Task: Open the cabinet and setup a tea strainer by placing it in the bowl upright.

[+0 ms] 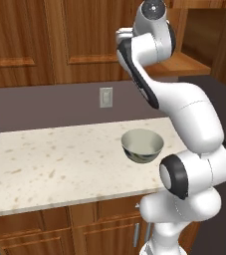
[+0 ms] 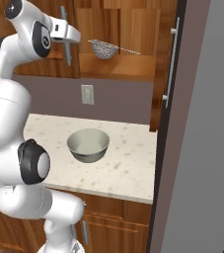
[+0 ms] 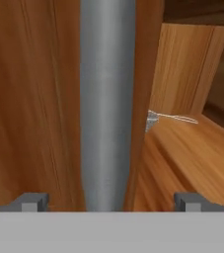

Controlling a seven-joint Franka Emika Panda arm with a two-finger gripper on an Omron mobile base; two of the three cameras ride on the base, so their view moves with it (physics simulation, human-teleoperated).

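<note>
Claw (image 3: 108,200), spread wide, is straddling the left door's handle (image 3: 107,99); opening the cabinet (image 2: 118,34) is underway, next closing and pulling.

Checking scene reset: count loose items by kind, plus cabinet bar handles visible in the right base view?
Silvery metal mesh tea strainer: 1
Round cream-green glossy bowl: 1
Long vertical silver bar handles: 3
Total: 5
</note>
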